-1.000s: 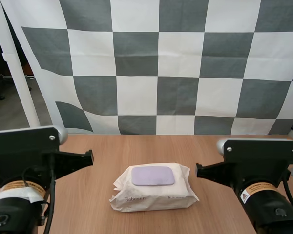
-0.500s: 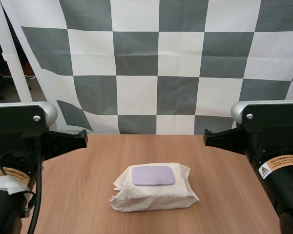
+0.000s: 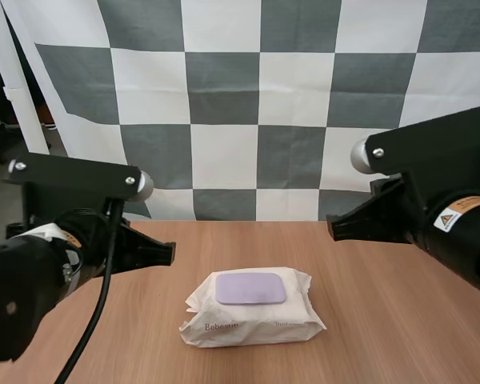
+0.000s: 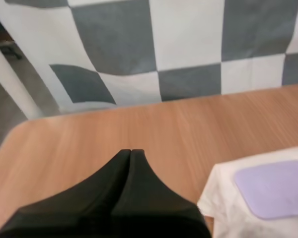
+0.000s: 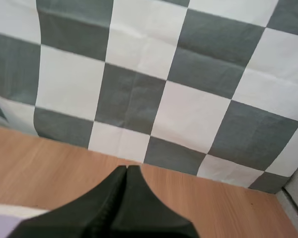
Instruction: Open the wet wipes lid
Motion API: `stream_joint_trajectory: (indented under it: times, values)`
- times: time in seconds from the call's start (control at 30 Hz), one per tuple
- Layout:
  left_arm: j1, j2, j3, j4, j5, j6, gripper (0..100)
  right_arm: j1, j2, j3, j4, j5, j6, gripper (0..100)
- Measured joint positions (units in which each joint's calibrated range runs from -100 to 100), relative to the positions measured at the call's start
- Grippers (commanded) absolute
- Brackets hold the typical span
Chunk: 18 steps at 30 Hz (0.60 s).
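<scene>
A white pack of wet wipes [image 3: 252, 308] lies flat on the wooden table [image 3: 384, 304], with a closed lilac lid [image 3: 250, 288] on its top. In the left wrist view the pack [image 4: 248, 218] and its lid [image 4: 275, 187] lie just beside my left gripper [image 4: 130, 151], whose fingers lie together as one dark wedge, shut on nothing. My left gripper [image 3: 166, 254] hangs over the table left of the pack. My right gripper [image 5: 126, 168] is shut too, empty, pointing toward the table's far edge. Its tip [image 3: 333, 230] is above and to the right of the pack.
The wooden table [image 4: 89, 144] stretches bare around the pack to its far edge [image 5: 188, 181]. A white pole [image 3: 20, 96] stands beyond the table's left side.
The right arm has risen and both arms have tilted forward. The left gripper has swung in toward the pack. The pack has not moved and its lid stays closed.
</scene>
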Motion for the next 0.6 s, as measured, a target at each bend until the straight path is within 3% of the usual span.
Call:
stream_joint_trajectory:
  times: [0.1,0.13,0.2,0.23,0.3,0.33,0.37,0.6]
  values:
    - [0.0,3.2,0.0,-3.5,2.7,3.4,1,0.0,1.7,-0.8,-0.4,2.9,-1.8,0]
    - [0.0,4.5,0.0,-5.2,4.1,5.3,3,0.0,4.5,-2.0,-0.8,8.2,-4.6,6]
    - [0.0,6.9,0.0,-7.8,6.7,9.3,20,0.0,7.0,-4.2,-0.8,15.8,-9.6,33]
    - [0.0,8.0,0.0,-8.6,8.3,11.2,31,0.0,7.7,-4.9,-0.7,17.9,-11.0,50]
    - [0.0,9.6,0.0,-8.7,10.6,14.3,66,0.0,8.8,-6.3,-0.4,20.5,-12.8,94]
    - [0.0,10.4,0.0,-8.7,11.7,15.6,85,0.0,9.2,-6.9,-0.4,21.1,-13.4,100]
    - [0.0,11.0,0.0,-8.7,12.1,17.1,99,0.0,9.7,-7.5,-0.8,21.3,-13.7,100]
    - [0.0,15.8,0.4,-9.7,13.6,27.7,100,0.0,12.3,-7.9,-0.4,21.2,-16.4,100]
